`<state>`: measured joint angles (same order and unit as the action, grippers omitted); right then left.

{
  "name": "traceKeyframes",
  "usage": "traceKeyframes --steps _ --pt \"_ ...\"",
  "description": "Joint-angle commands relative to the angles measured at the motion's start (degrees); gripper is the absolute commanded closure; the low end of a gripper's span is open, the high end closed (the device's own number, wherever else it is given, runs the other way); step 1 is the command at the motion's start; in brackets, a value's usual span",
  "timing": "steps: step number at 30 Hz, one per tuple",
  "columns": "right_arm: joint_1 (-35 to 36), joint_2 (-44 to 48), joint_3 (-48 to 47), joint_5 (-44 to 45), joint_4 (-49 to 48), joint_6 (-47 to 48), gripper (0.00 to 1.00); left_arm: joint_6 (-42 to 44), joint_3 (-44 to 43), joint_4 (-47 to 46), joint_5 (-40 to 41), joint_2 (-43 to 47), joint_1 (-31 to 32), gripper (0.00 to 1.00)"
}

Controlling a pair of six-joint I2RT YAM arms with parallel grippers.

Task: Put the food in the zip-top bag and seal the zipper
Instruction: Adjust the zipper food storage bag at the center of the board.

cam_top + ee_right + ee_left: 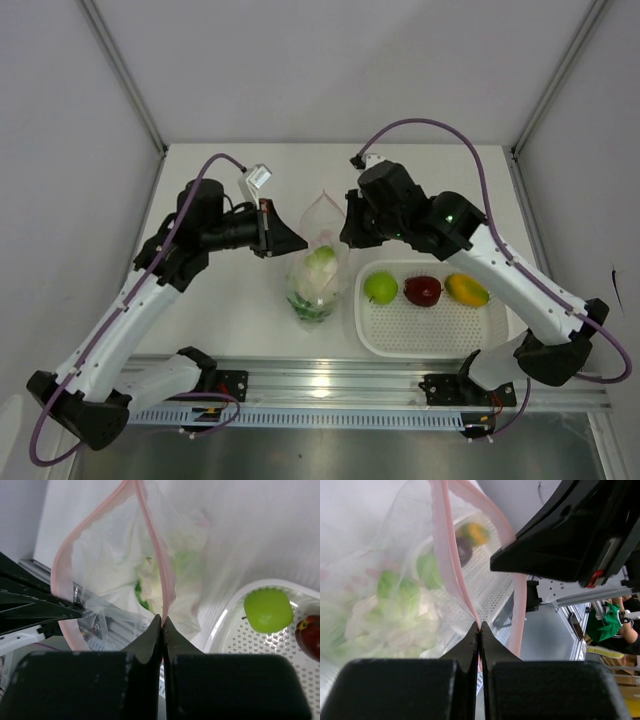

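Centre left in the top view, the left end effector (300, 241) is clenched on the pink zipper (444, 555) at one side of the mouth of the zip-top bag (325, 215), which stands mid-frame with cauliflower (317, 278) and lettuce (311, 306) inside. Its film looks thin, limp and slick, so the stiffer strip is probably the only sound hold, and the right end effector (162, 622) is pinched shut on it too. Lower right, the green apple (380, 287), dark red apple (422, 291) and yellow-orange fruit (467, 290) in the basket (430, 335) look light, rigid and round.
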<state>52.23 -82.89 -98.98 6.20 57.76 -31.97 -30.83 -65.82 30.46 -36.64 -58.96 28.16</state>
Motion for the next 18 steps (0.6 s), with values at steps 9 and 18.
traceKeyframes --steps 9,18 --pt "0.33 8.19 10.19 -1.01 -6.06 -1.60 1.00 0.51 5.16 -1.01 1.84 3.42 0.05 0.99" --pt "0.77 5.73 3.36 3.11 -2.39 1.55 1.00 3.84 -2.91 2.67 4.12 2.89 -0.30 0.99"
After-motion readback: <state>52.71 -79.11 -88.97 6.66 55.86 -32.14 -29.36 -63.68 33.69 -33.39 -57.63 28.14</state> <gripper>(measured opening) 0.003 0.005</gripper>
